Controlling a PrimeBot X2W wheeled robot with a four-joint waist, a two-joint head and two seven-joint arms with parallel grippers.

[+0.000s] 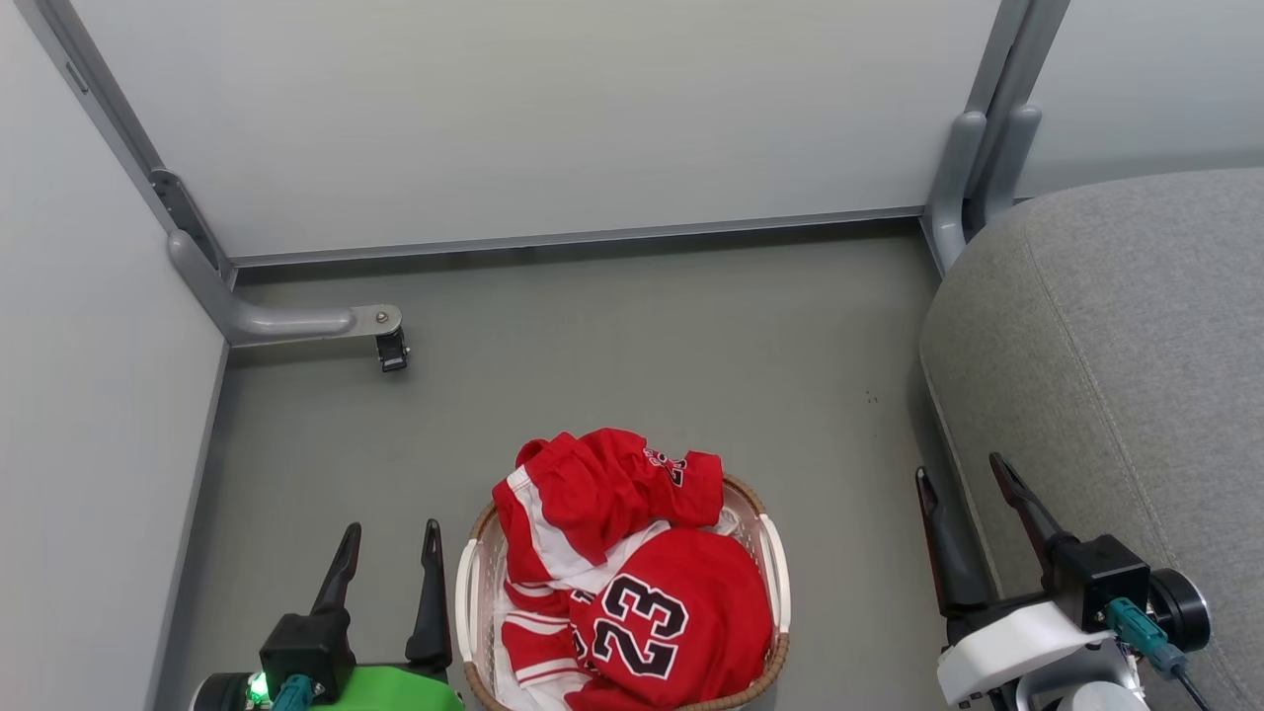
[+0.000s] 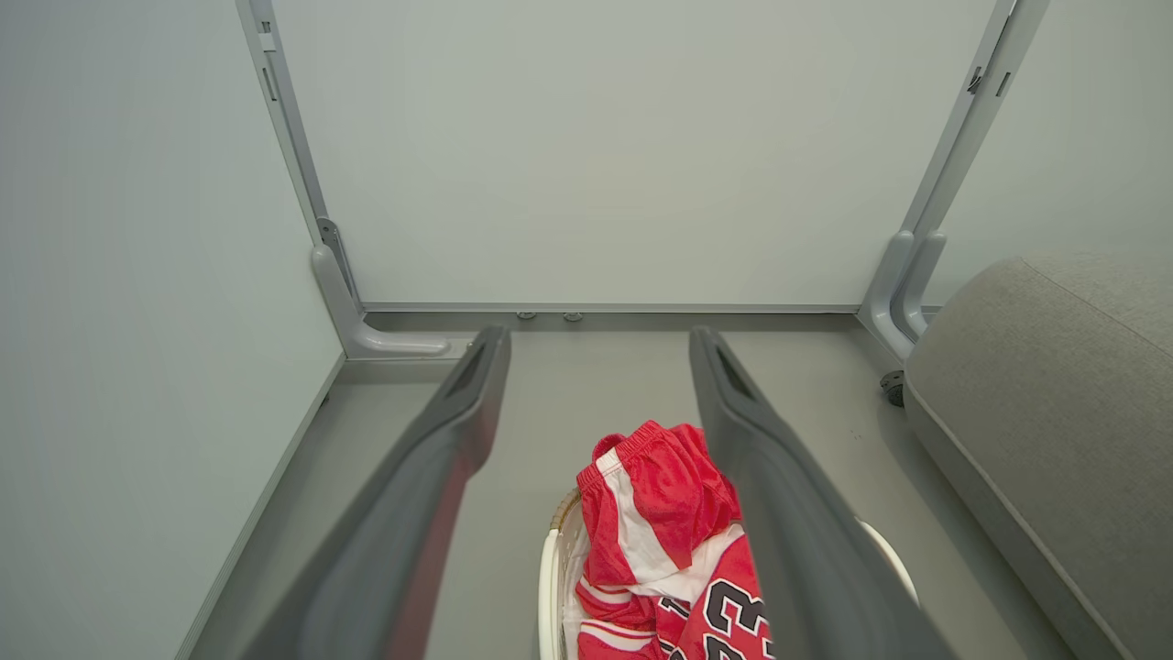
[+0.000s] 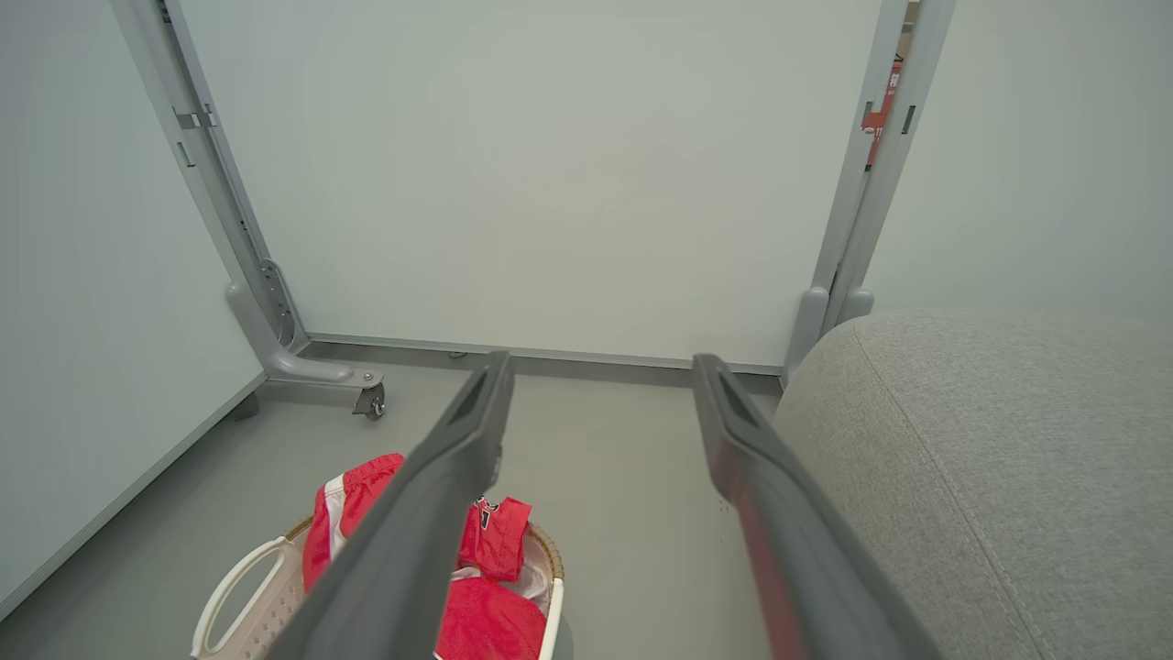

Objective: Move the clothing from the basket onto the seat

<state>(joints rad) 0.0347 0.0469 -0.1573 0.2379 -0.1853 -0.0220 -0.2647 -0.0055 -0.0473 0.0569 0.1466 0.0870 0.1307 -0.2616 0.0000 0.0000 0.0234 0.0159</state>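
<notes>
1. While left gripper and right gripper hang open, empty, bright red white-striped clothing fills the oval white plastic basket.
2. Pinching deep could drag the basket toward the grey fabric seat.

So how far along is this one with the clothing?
Nothing looks done: the red clothing sits heaped in the basket, and the visible part of the seat carries none. Nothing is in hand: the left gripper and right gripper are open and empty. Every garment is left to move.

Head camera downward, wrist cameras low and forward; basket in all.
</notes>
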